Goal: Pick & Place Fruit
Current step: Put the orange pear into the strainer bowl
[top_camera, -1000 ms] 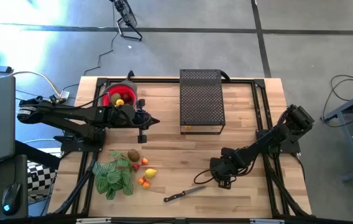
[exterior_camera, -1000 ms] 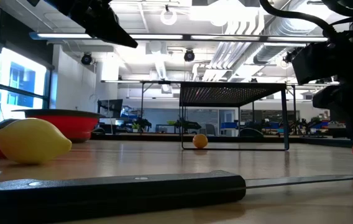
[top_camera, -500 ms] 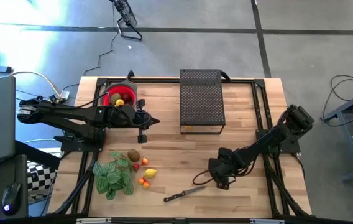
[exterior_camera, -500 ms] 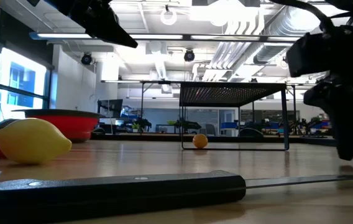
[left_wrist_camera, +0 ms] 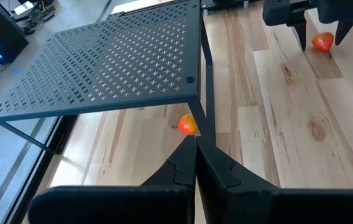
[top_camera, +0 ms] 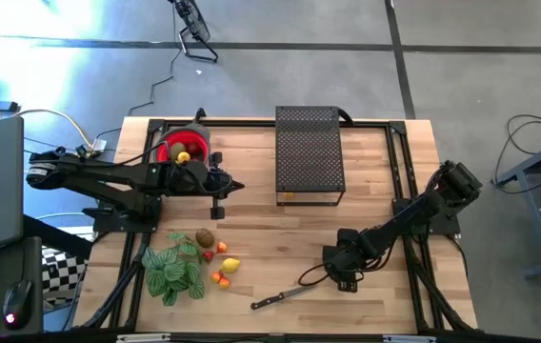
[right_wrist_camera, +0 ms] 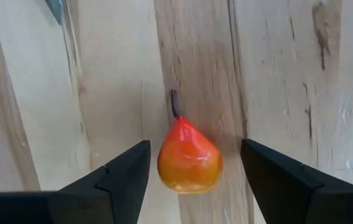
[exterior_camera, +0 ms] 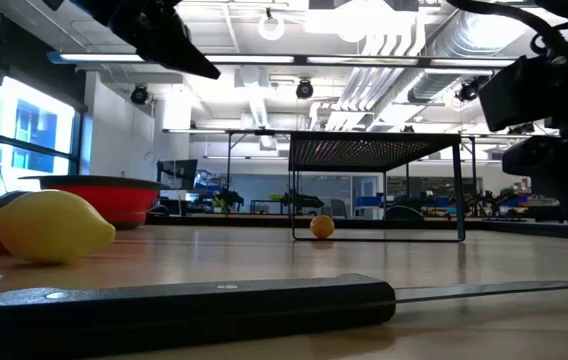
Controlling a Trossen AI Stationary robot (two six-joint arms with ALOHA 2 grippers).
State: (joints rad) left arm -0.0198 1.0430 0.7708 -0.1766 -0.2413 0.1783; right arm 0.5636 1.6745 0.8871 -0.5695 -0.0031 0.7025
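Two jaws are mine here, and they stand quite differently. My right gripper [right_wrist_camera: 189, 180] is spread wide, low over the pale wooden worktop [top_camera: 366, 200], with a small red-orange pear-shaped fruit with a dark stem [right_wrist_camera: 189, 158] lying on the boards between its fingers [right_wrist_camera: 117, 177]; neither finger touches it. My left gripper [left_wrist_camera: 195, 163] is pressed fully shut and holds nothing, hanging above the worktop just beside the round red bowl [top_camera: 177, 149], which already has a small yellow fruit [top_camera: 184, 157] inside.

Just beside my right gripper lies the black-handled knife [top_camera: 282, 297], its blade pointing towards my fingers. Across the worktop, well apart, a cluster of fruit sits next to a green striped leafy plant [top_camera: 175, 272]: a brown kiwi [top_camera: 204, 238], a yellow lemon [top_camera: 230, 265] and tiny red and orange pieces [top_camera: 219, 277]. In the middle stands a black perforated metal rack [top_camera: 310, 152], with a small orange fruit [left_wrist_camera: 187, 125] under its near edge. Nothing stands between my right fingers and the pear.
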